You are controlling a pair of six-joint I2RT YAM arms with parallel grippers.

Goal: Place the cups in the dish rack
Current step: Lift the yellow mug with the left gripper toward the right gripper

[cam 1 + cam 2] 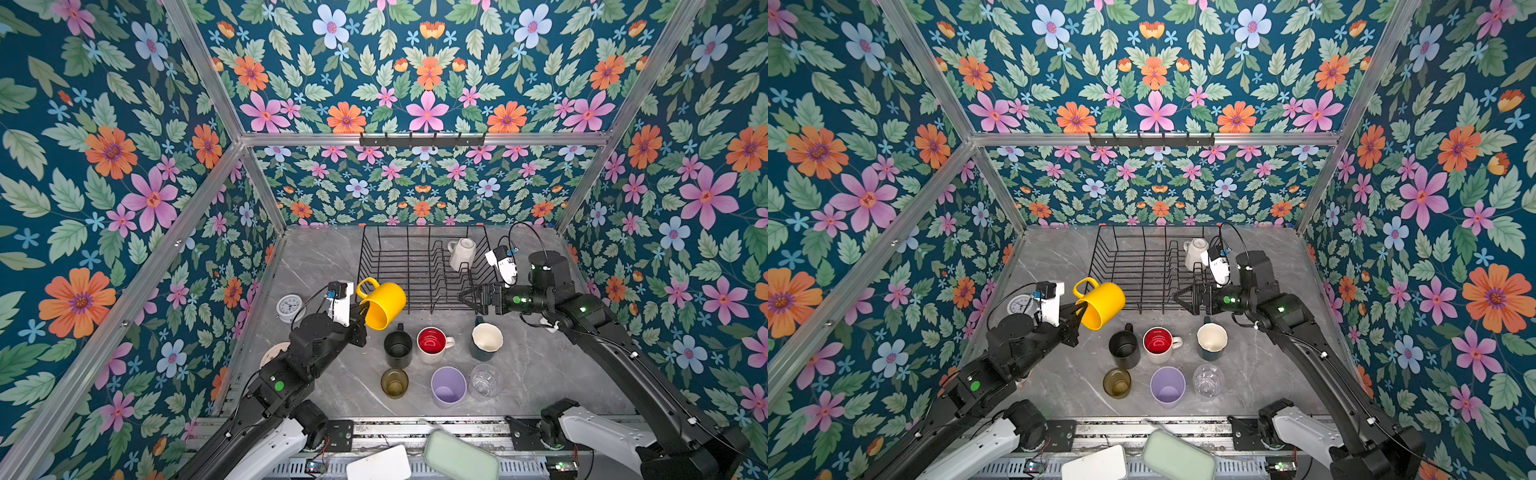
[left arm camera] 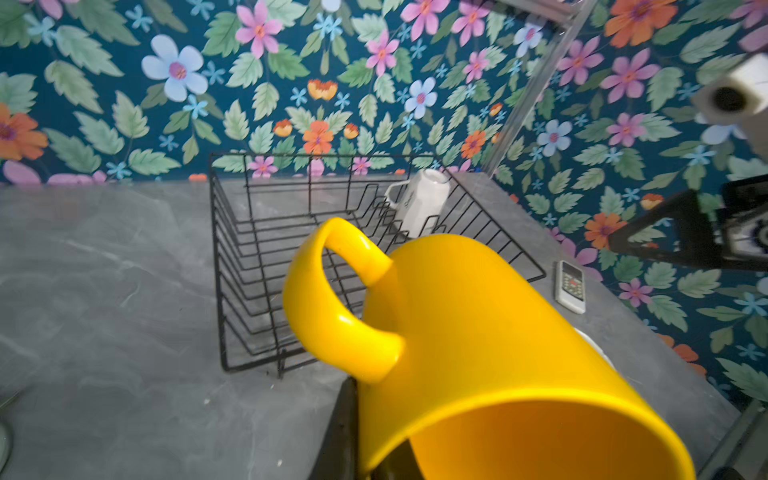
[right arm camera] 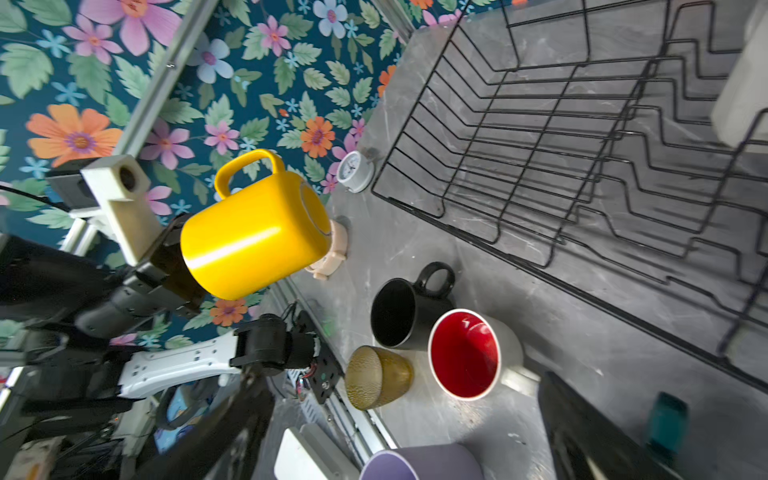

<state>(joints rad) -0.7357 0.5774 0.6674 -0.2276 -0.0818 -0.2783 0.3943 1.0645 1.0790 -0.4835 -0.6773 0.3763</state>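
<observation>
My left gripper [image 1: 360, 311] [image 2: 365, 440] is shut on the rim of a yellow mug [image 1: 384, 305] [image 2: 478, 332] [image 3: 253, 237], which hangs tilted in the air over the front left corner of the black wire dish rack [image 1: 365, 266] [image 2: 232, 257]. A white mug [image 1: 462, 252] leans mouth down in the rack's back right. My right gripper [image 1: 467, 297] [image 3: 399, 432] hovers open and empty over the rack's front right corner. In front of the rack stand a black mug [image 1: 397, 347], red-inside mug [image 1: 432, 344], teal mug [image 1: 486, 340], olive glass [image 1: 394, 382], lilac tumbler [image 1: 448, 385] and clear glass [image 1: 484, 380].
A white clock [image 1: 289, 307] stands by the left wall, and a cream clock [image 3: 328, 253] lies partly under my left arm. A remote control [image 2: 570, 286] lies right of the rack. A white slab [image 1: 378, 463] and a pale green lid [image 1: 461, 457] sit past the table's front edge.
</observation>
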